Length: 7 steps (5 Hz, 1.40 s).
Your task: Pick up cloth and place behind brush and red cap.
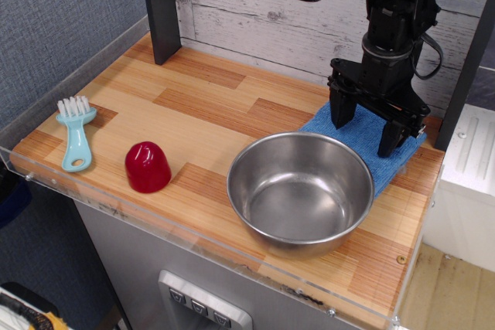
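The observation.image view looked down across the worktop (209, 125) from its front edge. Nearest, by the front-right corner, sat a steel bowl (300, 188), empty. Toward the front-left corner stood the red cap (147, 166), with the brush (76, 133) just beyond it at the left edge, bristles pointing to the back. Behind the bowl, at the back-right corner, lay the cloth (370, 142), flat, its front edge hidden by the bowl's rim. The gripper (368, 124) hung right over the cloth, its jaws spread wide with the tips at or just above the fabric, likely set to straddle a fold before pinching. The space behind brush and cap was bare wood, well apart from the cloth.
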Each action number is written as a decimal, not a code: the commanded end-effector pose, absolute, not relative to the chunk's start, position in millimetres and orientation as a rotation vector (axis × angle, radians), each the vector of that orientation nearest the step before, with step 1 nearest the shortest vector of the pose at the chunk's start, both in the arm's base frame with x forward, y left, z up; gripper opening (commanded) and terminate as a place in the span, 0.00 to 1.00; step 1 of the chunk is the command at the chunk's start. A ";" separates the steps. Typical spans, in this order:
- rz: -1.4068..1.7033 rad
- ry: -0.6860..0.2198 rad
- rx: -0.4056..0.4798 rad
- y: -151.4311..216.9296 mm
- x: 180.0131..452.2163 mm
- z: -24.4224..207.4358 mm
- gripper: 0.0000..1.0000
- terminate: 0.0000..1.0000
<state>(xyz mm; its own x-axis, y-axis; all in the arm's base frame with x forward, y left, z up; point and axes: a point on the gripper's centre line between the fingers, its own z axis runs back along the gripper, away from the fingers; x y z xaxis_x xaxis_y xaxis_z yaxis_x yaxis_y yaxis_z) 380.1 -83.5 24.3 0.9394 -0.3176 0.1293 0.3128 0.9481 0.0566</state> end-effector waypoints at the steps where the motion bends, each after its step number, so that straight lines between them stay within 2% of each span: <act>1: -0.336 -0.167 0.027 -82.5 379.7 26.1 1.00 0.00; 3: -0.333 -0.144 0.038 -69.9 367.6 28.5 1.00 0.00; 5: -0.279 -0.145 0.086 -44.2 369.0 30.3 1.00 0.00; 7: -0.224 -0.123 0.100 -12.5 376.3 18.2 1.00 0.00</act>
